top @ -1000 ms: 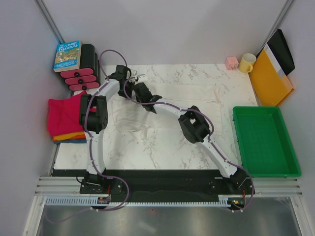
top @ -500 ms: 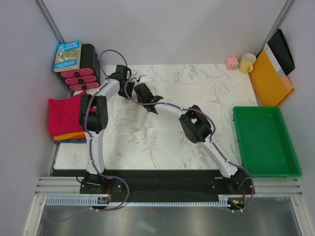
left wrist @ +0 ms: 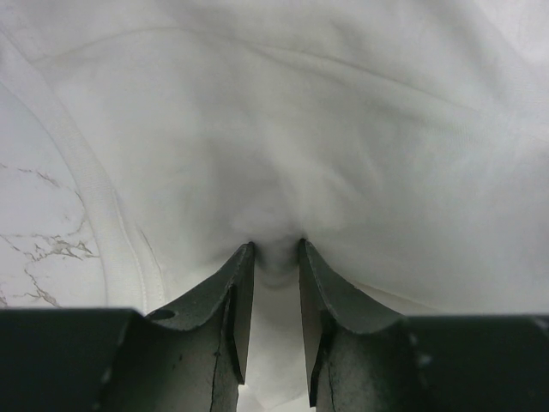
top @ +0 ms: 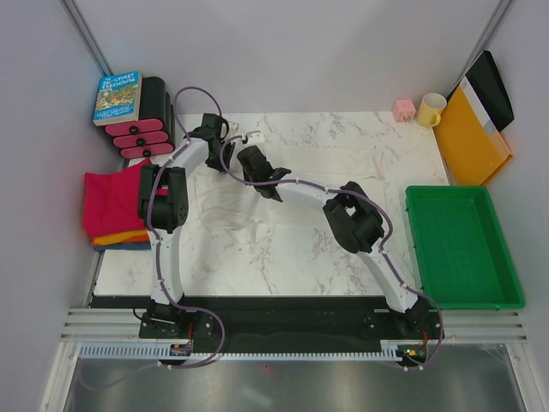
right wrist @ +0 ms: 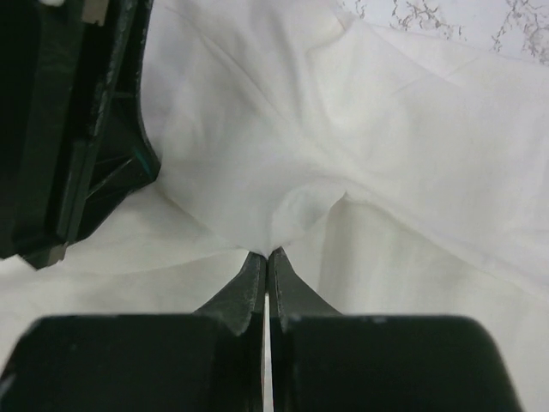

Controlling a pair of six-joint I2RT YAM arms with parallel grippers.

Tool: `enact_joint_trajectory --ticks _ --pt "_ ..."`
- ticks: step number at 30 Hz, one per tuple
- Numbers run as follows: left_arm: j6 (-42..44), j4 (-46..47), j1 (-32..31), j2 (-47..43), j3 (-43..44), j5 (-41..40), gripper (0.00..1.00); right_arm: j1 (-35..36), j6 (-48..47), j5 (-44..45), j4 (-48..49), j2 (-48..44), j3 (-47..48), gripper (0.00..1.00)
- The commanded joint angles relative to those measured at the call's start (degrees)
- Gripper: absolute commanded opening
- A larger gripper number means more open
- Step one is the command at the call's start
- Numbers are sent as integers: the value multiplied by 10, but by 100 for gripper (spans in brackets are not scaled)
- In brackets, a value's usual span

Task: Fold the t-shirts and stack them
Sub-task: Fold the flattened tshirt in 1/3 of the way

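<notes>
The large cream-white t-shirt (top: 343, 172) lies wrinkled and spread across the back half of the marble table. My left gripper (top: 230, 137) is at its back-left part; in the left wrist view (left wrist: 274, 249) its jaws stand a little apart with a bunch of the white shirt (left wrist: 283, 154) gripped between the tips. My right gripper (top: 247, 157) is just beside it, and in the right wrist view (right wrist: 268, 253) it is shut tight on a raised fold of the shirt (right wrist: 386, 146). A folded magenta-pink shirt (top: 110, 199) lies on an orange one (top: 120, 238) and a blue one (top: 130, 246) at the left edge.
A green tray (top: 463, 292) stands at the right. A yellow-orange folder (top: 467, 133), a yellow mug (top: 431, 109) and a small pink object (top: 404, 109) are at the back right. A book (top: 117, 96) lies on a black holder (top: 146, 129) at the back left.
My right arm's elbow has swung to the right and its gripper has shifted slightly right with the shirt fold in it. My left gripper has barely moved.
</notes>
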Motion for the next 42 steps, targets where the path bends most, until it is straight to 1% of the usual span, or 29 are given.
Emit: enact_joint_trajectory --ticks 1,7,12,17,18,19,21,22,24,25,28,31,33,35,36,37,38,39,42 --pt "14 -22 -1 22 -2 6 34 12 13 2 15 -65 -44 0" --pt "15 -21 -1 19 -1 6 34 45 19 -1 16 -108 -117 0" --pt "14 -22 -1 20 0 11 34 55 41 5 21 -139 -176 0" --pt "10 -22 -1 19 2 8 34 56 60 7 20 -144 -199 0" --pt "9 -22 -1 18 1 8 34 57 60 9 12 -139 -194 0" --pt "8 -24 -1 14 -1 8 34 57 61 11 -12 -134 -188 2" --pt "9 -22 -1 10 -7 7 34 56 61 26 -38 -115 -164 18" --pt "9 -23 -1 7 -9 6 35 55 61 33 -56 -112 -158 31" --pt "8 -22 -1 -2 -13 1 35 54 60 48 -58 -117 -150 43" --pt "7 -22 0 -5 -12 -1 36 50 59 58 -58 -127 -145 58" --pt "2 -23 2 -18 -4 -3 38 40 52 82 -59 -153 -123 75" --pt "-5 -23 4 -34 10 0 40 17 50 115 -58 -188 -121 78" --pt "-8 -23 5 -40 25 3 40 -9 43 124 -61 -197 -127 77" --pt "-8 -23 5 -35 46 4 41 -61 44 114 -81 -199 -129 62" --pt "-8 -24 5 -25 55 1 40 -82 45 108 -90 -196 -133 52" --pt "-8 -26 5 -18 65 -2 40 -121 51 101 -97 -183 -132 26" --pt "-9 -29 5 -10 84 -4 40 -140 54 90 -109 -172 -127 11" --pt "-10 -32 5 7 95 -5 39 -175 55 79 -135 -159 -106 0" --pt "-12 -48 5 41 134 -9 37 -220 64 56 -196 -85 -42 0"
